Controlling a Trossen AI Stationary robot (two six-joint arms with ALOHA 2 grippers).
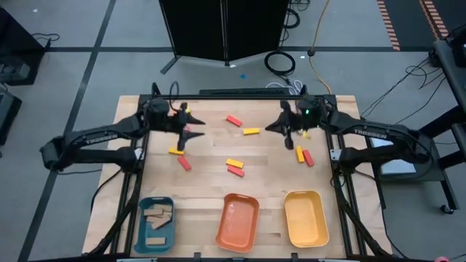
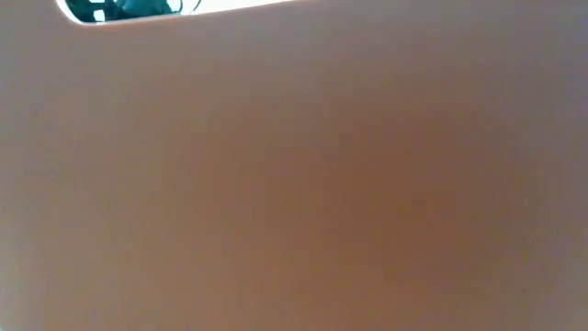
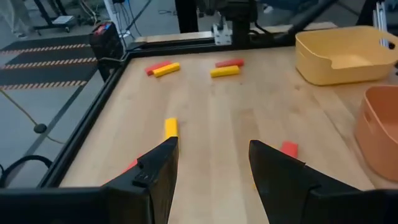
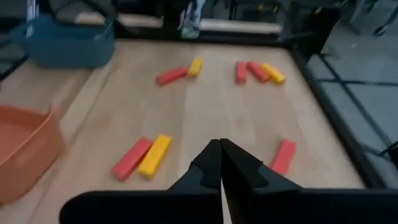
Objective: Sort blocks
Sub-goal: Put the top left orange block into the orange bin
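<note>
Red and yellow blocks lie flat and scattered on the wooden table: a red one (image 1: 233, 120) and a yellow one (image 1: 251, 132) at the far middle, a yellow-and-red pair (image 1: 234, 167) at the centre, and more at the left (image 1: 180, 157) and right (image 1: 303, 155). Tan blocks (image 1: 159, 216) lie in the blue tray (image 1: 143, 236). My left gripper (image 1: 195, 125) (image 3: 211, 165) hovers open over the far left, with nothing between its fingers. My right gripper (image 1: 275, 127) (image 4: 221, 155) hovers shut and empty over the far right.
An orange tray (image 1: 238, 220) and a yellow tray (image 1: 306, 217) stand beside the blue tray along the near edge. A black frame (image 1: 240, 92) borders the far side of the table. A blurred orange-brown surface fills the low view.
</note>
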